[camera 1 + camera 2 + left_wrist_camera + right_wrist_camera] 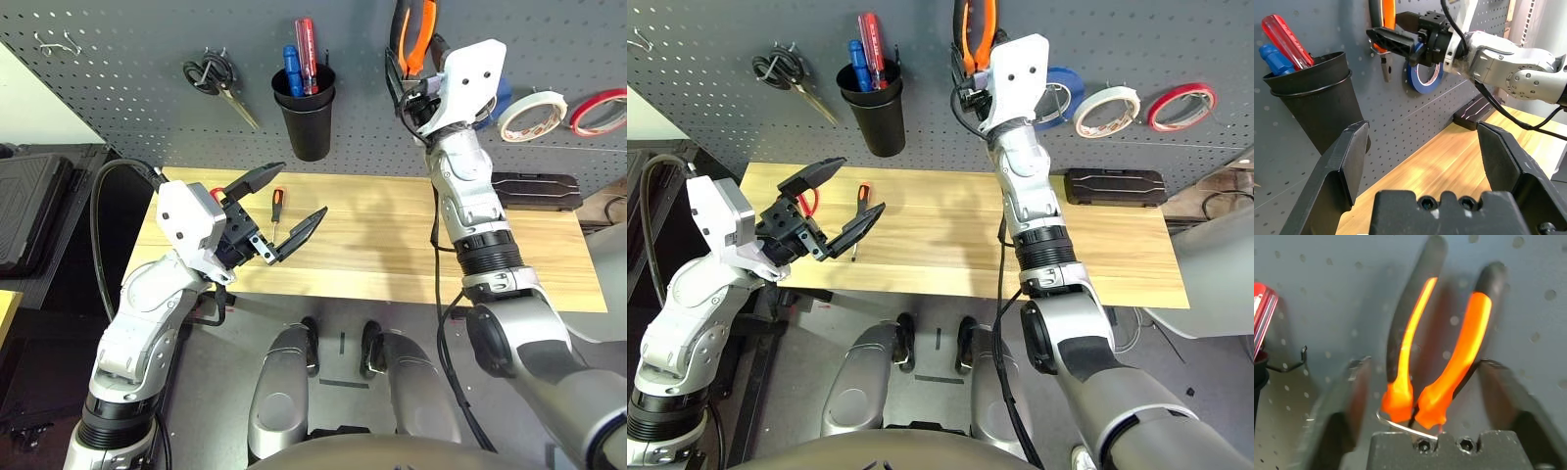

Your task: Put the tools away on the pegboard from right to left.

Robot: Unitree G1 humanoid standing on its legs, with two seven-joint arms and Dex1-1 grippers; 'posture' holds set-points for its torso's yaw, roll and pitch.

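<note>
The orange-and-black-handled pliers [416,34] hang nose-down from a hook high on the dark grey pegboard [147,117]. My right gripper [1424,363] is raised to them, open, with one finger on each side of the handles and a gap to both. The white tape roll [533,116] hangs just to its right. A thin screwdriver [277,204] lies on the wooden table [392,245]. The red-handled scissors [806,203] lie left of it, mostly hidden behind my left gripper [299,189]. That gripper hovers open above the table's left part with nothing in it.
On the pegboard hang black-handled scissors [216,78], a black cup [309,117] holding blue and red screwdrivers, a blue tape roll [1425,73] behind my right gripper, and a red tape roll [598,111]. A flat black case [534,189] lies at the table's back right.
</note>
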